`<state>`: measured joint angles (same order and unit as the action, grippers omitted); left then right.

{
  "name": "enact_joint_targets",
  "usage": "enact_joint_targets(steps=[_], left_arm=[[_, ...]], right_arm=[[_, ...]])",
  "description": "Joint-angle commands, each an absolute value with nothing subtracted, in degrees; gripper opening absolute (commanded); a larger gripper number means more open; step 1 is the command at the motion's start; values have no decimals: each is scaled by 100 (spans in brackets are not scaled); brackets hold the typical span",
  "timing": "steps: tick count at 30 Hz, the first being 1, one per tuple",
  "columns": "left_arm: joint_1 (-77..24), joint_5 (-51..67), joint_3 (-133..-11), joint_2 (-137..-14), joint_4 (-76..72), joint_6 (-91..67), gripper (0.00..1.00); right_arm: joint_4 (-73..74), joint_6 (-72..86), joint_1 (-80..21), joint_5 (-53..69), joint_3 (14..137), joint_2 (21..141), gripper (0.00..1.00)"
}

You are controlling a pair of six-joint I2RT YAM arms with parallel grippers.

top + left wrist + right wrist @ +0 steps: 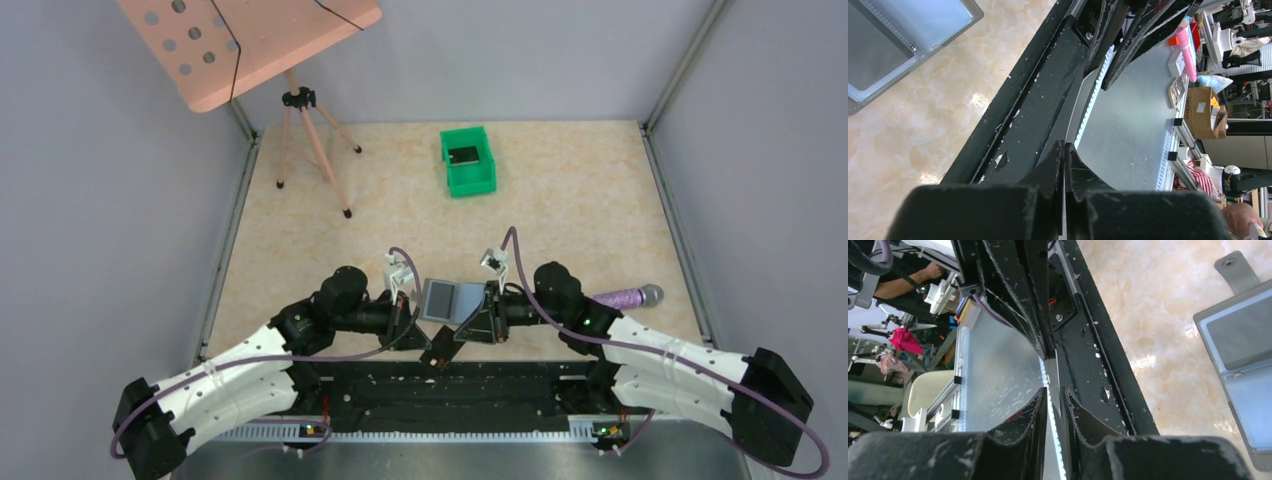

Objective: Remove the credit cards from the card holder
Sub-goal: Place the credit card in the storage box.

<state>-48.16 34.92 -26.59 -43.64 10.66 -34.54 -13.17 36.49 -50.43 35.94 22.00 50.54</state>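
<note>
Hovering near card holder [450, 298]: L end effector [1064, 146] clenched, R end effector [1054, 392] barely ajar.

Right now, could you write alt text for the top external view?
An open grey card holder lies on the beige table between the left arm and the right arm. Farther back stands a green bin holding a dark flat item; a pink perforated stand is at far left.

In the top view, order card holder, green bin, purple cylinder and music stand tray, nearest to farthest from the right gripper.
1. card holder, just beyond the right gripper
2. purple cylinder, right, and green bin, far centre: too close to call
3. music stand tray, far left
</note>
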Motion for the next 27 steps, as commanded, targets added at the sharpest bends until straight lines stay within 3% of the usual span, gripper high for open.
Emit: enact_joint_targets(steps=[1, 4, 9, 14, 20, 27], left_arm=[[-4816, 3298, -2924, -4376, 866, -3356, 0], [-4817, 3266, -2927, -4372, 836, -3353, 0], [-4816, 2910, -3002, -4376, 992, -3351, 3], [-4816, 2007, -3265, -4345, 1483, -3294, 52], [-4816, 1045, -3574, -4381, 1684, -3256, 98], [-4816, -620, -4125, -4673, 2257, -2886, 99]], right_arm=[[-1844, 3799, -5012, 4011, 2166, 5170, 14], [-2086, 3933, -5012, 4099, 2088, 5275, 0], [-1901, 3986, -4923, 3816, 2149, 5320, 0], [-1444, 4156, -4354, 3420, 2199, 5082, 0], [-808, 4160, -3184, 3218, 2545, 5005, 0], [296, 3225, -2149, 2563, 4508, 6620, 0]])
